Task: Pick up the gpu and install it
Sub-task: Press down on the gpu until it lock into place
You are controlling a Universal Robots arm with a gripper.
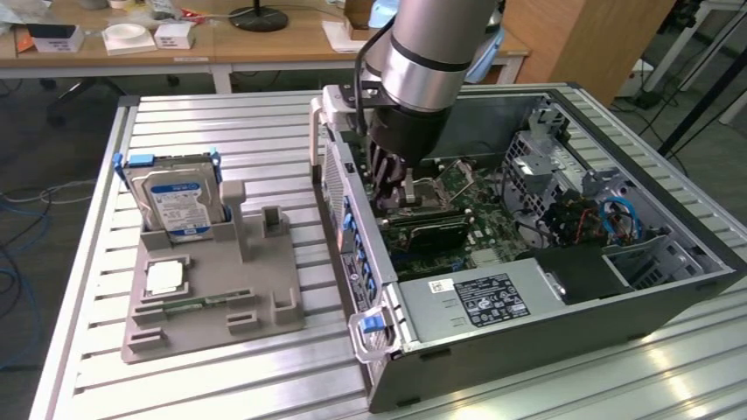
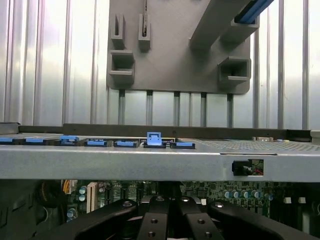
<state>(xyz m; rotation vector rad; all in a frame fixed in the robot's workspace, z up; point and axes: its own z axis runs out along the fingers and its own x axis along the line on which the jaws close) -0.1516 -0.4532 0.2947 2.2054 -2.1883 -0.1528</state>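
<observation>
GPU, a thin dark flat card (image 1: 422, 224), sits low on the green motherboard inside the open black computer case (image 1: 653, 297), to the exterior view's near right of the black gripper (image 1: 403, 194), whose fingers are drawn together beyond the card's left end. Beside the case, a grey plastic holder tray (image 1: 210, 328) carries a silver hard drive with a blue-white label (image 1: 178, 203).

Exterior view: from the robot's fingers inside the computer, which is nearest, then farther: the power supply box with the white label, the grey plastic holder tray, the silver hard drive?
1. Power supply box with the white label, inside the open computer case, toward the exterior view's right of the gripper.
2. Grey plastic holder tray, outside the case, to the exterior view's left.
3. Silver hard drive, upright at the tray's far-left corner.
</observation>
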